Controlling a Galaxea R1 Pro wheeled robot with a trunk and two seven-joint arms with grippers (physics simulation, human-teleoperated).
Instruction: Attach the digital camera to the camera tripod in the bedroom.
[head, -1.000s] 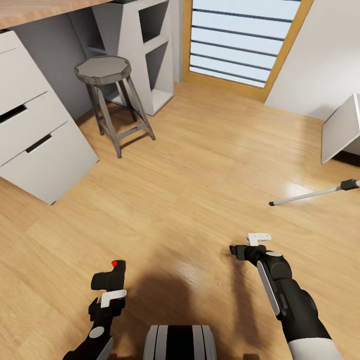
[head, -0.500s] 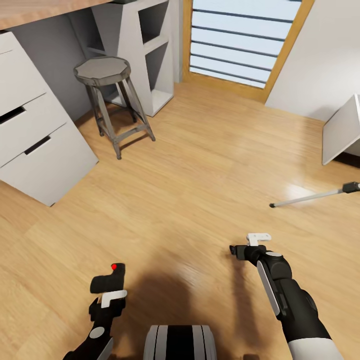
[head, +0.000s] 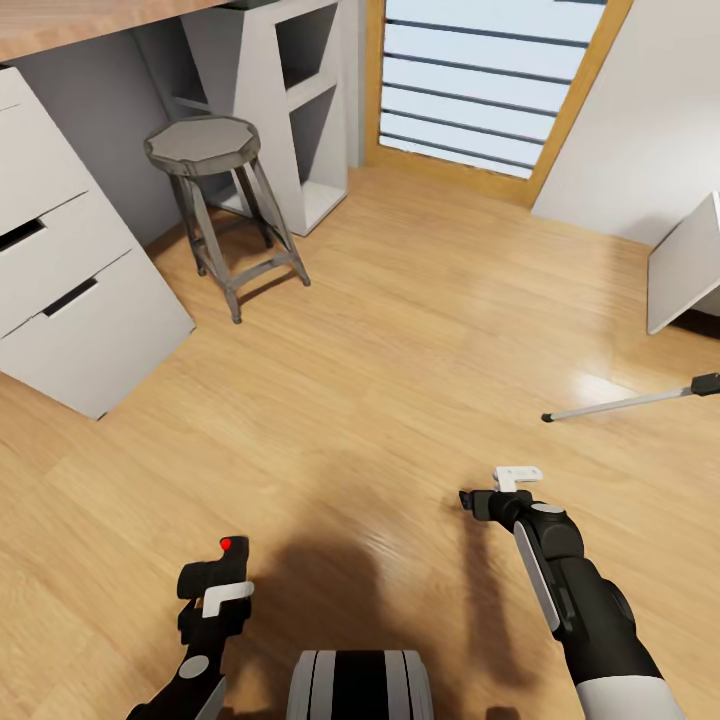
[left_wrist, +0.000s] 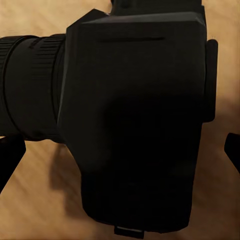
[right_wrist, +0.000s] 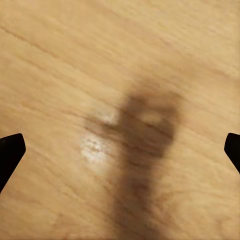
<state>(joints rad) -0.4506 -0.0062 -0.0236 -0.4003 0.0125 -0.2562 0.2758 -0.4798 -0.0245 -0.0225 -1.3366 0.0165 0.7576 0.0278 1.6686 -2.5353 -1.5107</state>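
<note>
The digital camera (head: 208, 573), black with a red button on top, sits on the wood floor by my open left gripper at the bottom left of the head view. Up close in the left wrist view, the camera (left_wrist: 140, 120) shows its dark body and lens between the two fingertips (left_wrist: 10, 160) of my left gripper (left_wrist: 120, 155). My right gripper (head: 492, 490) hangs open over bare floor, and the right wrist view shows that gripper (right_wrist: 120, 150) with nothing between its fingers. One thin silver leg of the camera tripod (head: 620, 403) slants in from the right edge.
A grey stool (head: 205, 145) stands at the back left beside a white drawer unit (head: 70, 300) and a white shelf unit (head: 290, 90). A wood-framed window (head: 480, 80) lies straight ahead. A white slanted panel (head: 690, 265) stands at the right. Open wood floor lies between.
My left gripper has kept its place in the picture, while the camera has come down closer to it. The whole view has shifted slightly; the right arm holds its place.
</note>
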